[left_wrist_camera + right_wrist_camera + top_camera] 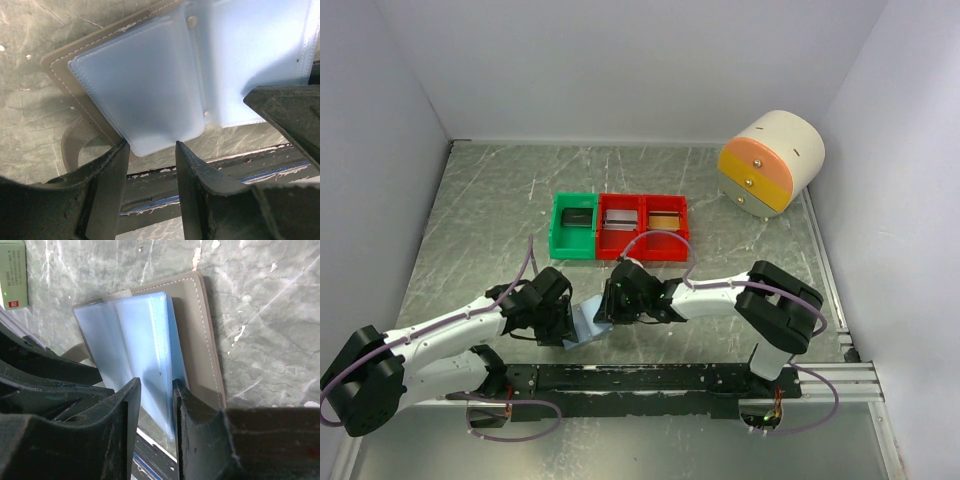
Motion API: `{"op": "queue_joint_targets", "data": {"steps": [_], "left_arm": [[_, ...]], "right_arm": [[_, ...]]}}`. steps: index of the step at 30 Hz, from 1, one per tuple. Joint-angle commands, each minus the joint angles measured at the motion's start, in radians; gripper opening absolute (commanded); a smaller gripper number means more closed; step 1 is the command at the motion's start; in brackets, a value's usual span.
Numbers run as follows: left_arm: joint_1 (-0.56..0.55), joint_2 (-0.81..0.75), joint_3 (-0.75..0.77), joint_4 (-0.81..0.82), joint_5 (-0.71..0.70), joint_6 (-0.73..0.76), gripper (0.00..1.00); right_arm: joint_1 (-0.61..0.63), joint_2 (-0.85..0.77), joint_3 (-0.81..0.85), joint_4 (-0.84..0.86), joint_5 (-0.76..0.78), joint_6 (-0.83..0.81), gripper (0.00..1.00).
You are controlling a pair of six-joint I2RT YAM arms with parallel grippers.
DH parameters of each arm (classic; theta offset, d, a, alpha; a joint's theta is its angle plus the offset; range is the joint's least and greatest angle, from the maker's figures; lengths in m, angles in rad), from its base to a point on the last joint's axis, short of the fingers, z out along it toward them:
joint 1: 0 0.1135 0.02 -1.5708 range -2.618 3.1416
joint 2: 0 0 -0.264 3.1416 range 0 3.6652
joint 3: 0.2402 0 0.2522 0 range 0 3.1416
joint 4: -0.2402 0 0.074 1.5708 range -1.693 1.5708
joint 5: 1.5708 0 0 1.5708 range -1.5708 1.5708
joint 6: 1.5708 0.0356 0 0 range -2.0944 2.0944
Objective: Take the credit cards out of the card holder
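Near edge of the worktop [480, 220]: the card holder [585, 325] lies open, both sets of jaws right on it. Now the left jaws, apart, straddling a blue pocket [145, 85] corner; the right jaws narrow around the pocket leaves [145, 340], pinching or not I can't tell. No credit cards showing

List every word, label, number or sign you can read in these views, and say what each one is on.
On the small pale box, right wrist view: rows of fine print and a red mark, too blurred to read.
On the card holder: no text on its grey cover or blue pockets.
On the green bin, the red bins and the round drawer unit: no text visible.
No text can be read in any view.
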State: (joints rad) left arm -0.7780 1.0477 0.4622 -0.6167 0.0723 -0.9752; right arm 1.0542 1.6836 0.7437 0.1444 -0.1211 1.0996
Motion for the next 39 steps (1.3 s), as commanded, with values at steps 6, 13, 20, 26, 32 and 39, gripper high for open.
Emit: {"op": "queue_joint_targets", "data": {"steps": [6, 13, 20, 26, 32, 39], "left_arm": [[-0.009, 0.003, 0.008, 0.027, -0.042, 0.026, 0.53], [-0.009, 0.006, 0.019, 0.024, -0.046, 0.036, 0.52], [-0.009, 0.005, 0.032, 0.073, -0.013, 0.07, 0.52], [-0.016, 0.049, 0.059, 0.148, 0.057, 0.127, 0.52], [-0.037, 0.126, 0.089, 0.15, 0.049, 0.15, 0.5], [-0.037, 0.12, 0.072, 0.106, 0.019, 0.153, 0.48]], "right_arm": [[0.003, -0.02, 0.079, -0.178, 0.103, -0.078, 0.34], [0.004, -0.034, 0.08, -0.202, 0.121, -0.091, 0.27], [0.005, -0.055, 0.075, -0.234, 0.132, -0.098, 0.06], [0.055, -0.106, 0.042, -0.326, 0.231, -0.022, 0.03], [0.077, -0.122, 0.002, -0.288, 0.229, 0.035, 0.19], [0.073, -0.171, -0.026, -0.303, 0.272, 0.076, 0.41]]}}
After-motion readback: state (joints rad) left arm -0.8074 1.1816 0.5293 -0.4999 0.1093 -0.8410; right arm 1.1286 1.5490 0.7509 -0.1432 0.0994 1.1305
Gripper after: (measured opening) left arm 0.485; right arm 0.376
